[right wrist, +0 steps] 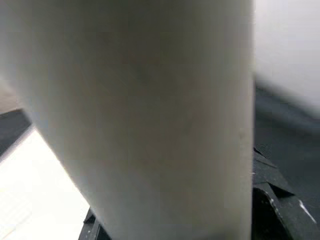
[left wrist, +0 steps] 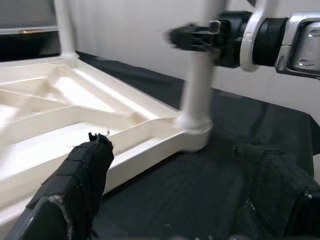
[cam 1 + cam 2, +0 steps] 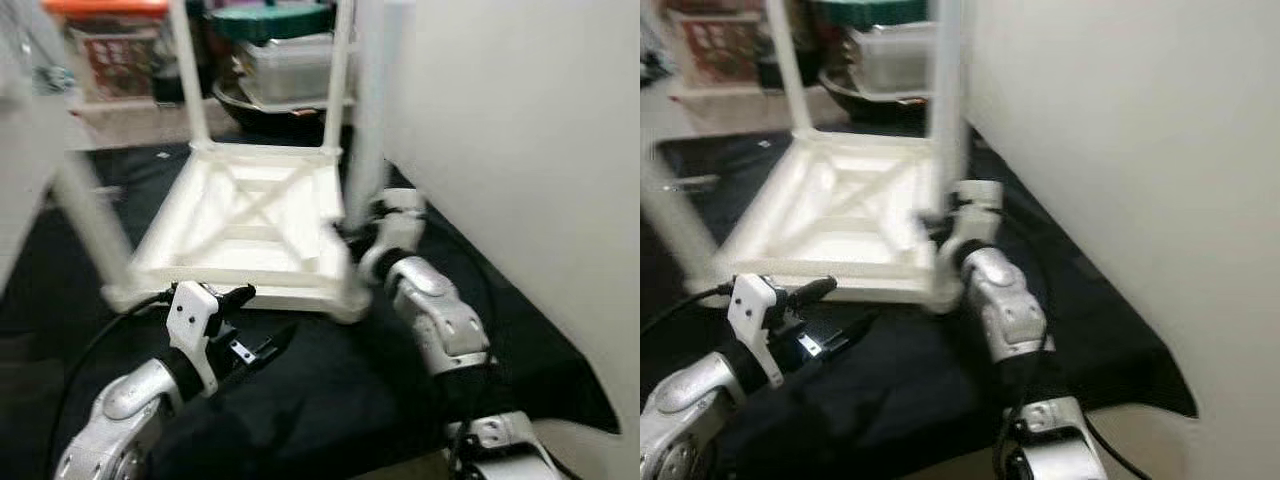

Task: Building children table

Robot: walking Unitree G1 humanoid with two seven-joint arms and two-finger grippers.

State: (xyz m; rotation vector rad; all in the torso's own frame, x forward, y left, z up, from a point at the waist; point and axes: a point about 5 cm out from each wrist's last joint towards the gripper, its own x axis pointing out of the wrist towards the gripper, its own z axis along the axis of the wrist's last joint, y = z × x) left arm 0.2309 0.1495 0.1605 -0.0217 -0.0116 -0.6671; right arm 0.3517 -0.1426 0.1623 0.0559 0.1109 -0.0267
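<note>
White plastic children's table [image 3: 240, 215] lies upside down on a black cloth [image 3: 330, 400] on the floor; ribbed underside w/ X-brace faces up. Four white legs stand up from the corners: near-left leg [image 3: 95, 215] tilted and blurred, far-left leg [image 3: 190, 75] and far-right leg [image 3: 340, 75] upright, near-right leg [image 3: 368, 110] upright in its corner socket.

Left gripper [image 3: 262, 322] hovers low over the cloth, just in front of the table's near edge, approx. mid-span, not touching it. Left wrist view: jaws wide apart, nothing between the fingers [image 2: 80, 175]; near-right corner socket in line ahead.

Right gripper [image 3: 362, 225] is at the near-right leg, a little above the socket; jaws closed around the leg. Right wrist view: leg right up against the lens.

Clearances: white wall [image 3: 520, 150] close beside the table's right edge, narrow gap. Cloth open in front of the near edge. Storage bins [image 3: 290, 60] and a red basket [image 3: 115, 50] behind the far edge.
</note>
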